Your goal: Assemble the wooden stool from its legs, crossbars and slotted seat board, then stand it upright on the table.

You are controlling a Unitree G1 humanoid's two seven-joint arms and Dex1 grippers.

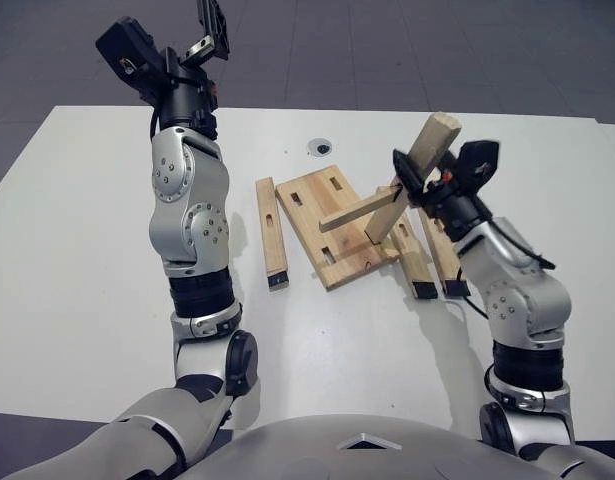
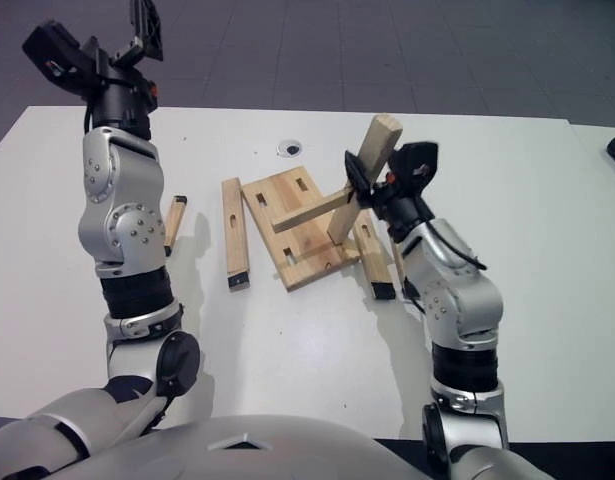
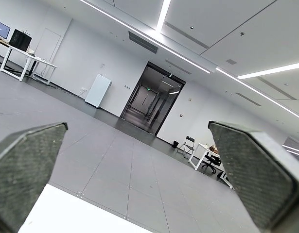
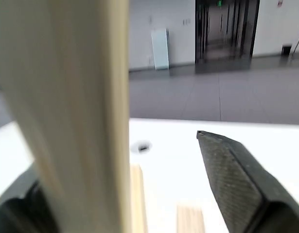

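Closest to the robot on the white surface (image 1: 87,250) lie three loose legs, all with their long axes running roughly near to far. One leg (image 1: 272,232) sits to the left of the seat board, dark-capped end nearest. The other two legs (image 1: 415,262) and (image 1: 447,262) lie side by side to the board's right, under the right arm. The seat board (image 1: 322,215) lies flat between them, slots facing up. Its long axis is skewed, so the near end swings toward the right.

Over the board's right edge stands a fourth leg (image 1: 427,150), tilted: the lower end is down by the board and the upper end leans away and to the right. A crossbar (image 1: 357,212) sticks out of it sideways, pointing left and slightly down across the board. I cannot tell whether the lower end rests on the board.

The right end effector (image 1: 445,165) brackets this leg with its fingers spread. The wood lies against one finger, and the wrist view shows a clear gap to the other pad (image 4: 237,184).

A short wooden piece (image 2: 173,224) lies farther left, just behind the left arm, long axis also near to far. Beyond the board is a small round hole (image 1: 319,147) in the surface.

The left end effector (image 1: 213,22) is raised high past the far edge, its pads (image 3: 27,170) wide apart and nothing between them.
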